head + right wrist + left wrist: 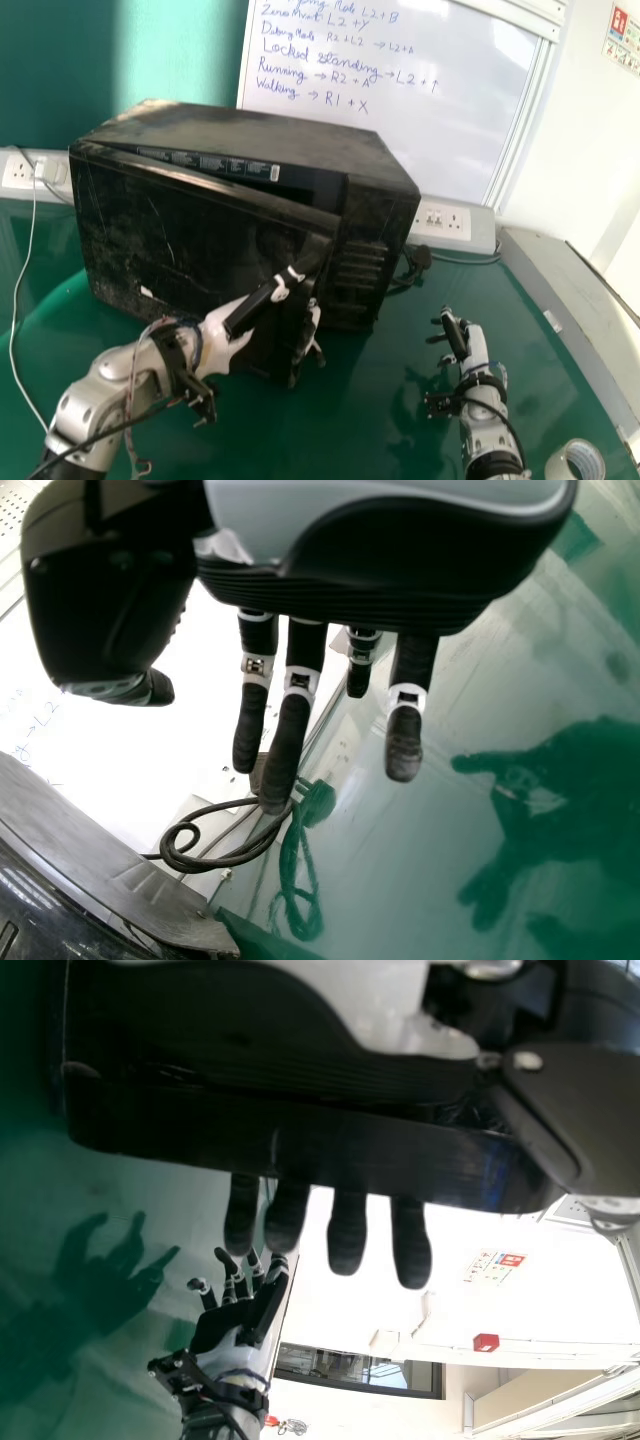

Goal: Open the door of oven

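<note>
The black oven [370, 170] stands on the table with its door [190, 225] ajar, a narrow gap showing along the top and free right edge. At that edge is my left hand [228, 325], its thumb in front of the door and its fingers by the edge. In the left wrist view, straight fingers of the left hand [347, 1232] extend past a dark band that looks like the door edge [310, 1150]. My right hand [455, 335] is open above the table, right of the oven, touching nothing; relaxed fingers of the right hand [285, 740] show in the right wrist view.
The green table [400, 420] carries a tape roll [576, 461] at its near right corner. Behind the oven are a whiteboard [400, 90] and wall sockets [440, 220]. A black cable [200, 855] lies near the oven's right side. A grey ledge [570, 300] borders the right side.
</note>
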`<state>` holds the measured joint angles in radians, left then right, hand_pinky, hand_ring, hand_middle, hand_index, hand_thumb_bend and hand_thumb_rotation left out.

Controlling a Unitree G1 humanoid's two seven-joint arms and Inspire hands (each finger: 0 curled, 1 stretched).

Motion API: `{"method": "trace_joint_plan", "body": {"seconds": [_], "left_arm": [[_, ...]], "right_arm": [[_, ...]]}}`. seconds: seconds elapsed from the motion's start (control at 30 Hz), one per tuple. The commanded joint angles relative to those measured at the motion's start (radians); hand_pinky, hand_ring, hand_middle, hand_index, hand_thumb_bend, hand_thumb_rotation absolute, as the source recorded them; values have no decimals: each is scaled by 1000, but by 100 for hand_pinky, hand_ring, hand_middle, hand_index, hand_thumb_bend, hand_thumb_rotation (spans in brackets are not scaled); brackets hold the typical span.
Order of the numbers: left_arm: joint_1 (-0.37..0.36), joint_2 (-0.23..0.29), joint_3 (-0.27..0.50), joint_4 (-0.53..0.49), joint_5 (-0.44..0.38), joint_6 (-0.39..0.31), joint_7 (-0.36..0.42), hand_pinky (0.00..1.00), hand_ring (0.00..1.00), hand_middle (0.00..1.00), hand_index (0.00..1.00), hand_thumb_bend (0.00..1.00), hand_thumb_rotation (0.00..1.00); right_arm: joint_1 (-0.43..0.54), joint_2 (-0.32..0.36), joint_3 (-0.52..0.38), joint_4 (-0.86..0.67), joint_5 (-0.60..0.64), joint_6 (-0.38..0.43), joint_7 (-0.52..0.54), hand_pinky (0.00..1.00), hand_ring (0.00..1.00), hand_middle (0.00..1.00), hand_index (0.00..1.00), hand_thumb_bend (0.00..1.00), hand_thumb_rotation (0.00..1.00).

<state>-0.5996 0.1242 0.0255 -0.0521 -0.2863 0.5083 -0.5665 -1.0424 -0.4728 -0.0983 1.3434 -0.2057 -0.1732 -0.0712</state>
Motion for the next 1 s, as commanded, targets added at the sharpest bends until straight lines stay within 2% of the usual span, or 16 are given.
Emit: {"method": "trace_joint_plan", "body": {"seconds": [0.0,0.17,0.3,0.43,0.5,0.6,0.87,0.97], "left_arm": [[-8,-5,62,-69,-97,-39,-8,0,4,9,11,86,79],[13,18,62,-111,-108,-56,-49,0,5,9,11,91,81],[13,33,89,-107,-160,-18,-73,0,5,9,12,92,78],[-10,79,124,-74,-227,43,-142,0,4,9,11,87,77],[-13,104,132,-61,-242,48,-179,0,4,9,11,83,78],[1,141,118,-63,-233,40,-222,0,4,9,10,81,82],[31,145,117,-78,-267,62,-244,0,2,7,9,80,83],[40,155,111,-77,-269,25,-281,0,1,6,7,80,82]], "right_arm": [[-6,-8,-9,1,9,0,4,17,23,36,59,59,41],[-5,-9,-7,1,2,-2,2,16,23,36,58,59,42],[-6,-6,-13,1,8,-1,5,17,23,36,58,58,42],[-6,-4,-22,1,15,-1,6,17,23,36,58,58,38],[-6,-5,-15,1,6,-1,1,17,23,35,59,57,36],[-7,-6,-19,1,10,-2,6,17,23,36,59,58,39],[-6,-5,-28,2,19,-3,10,17,23,35,57,59,40],[-5,-4,-21,2,12,-2,1,17,23,35,57,58,39]]}}
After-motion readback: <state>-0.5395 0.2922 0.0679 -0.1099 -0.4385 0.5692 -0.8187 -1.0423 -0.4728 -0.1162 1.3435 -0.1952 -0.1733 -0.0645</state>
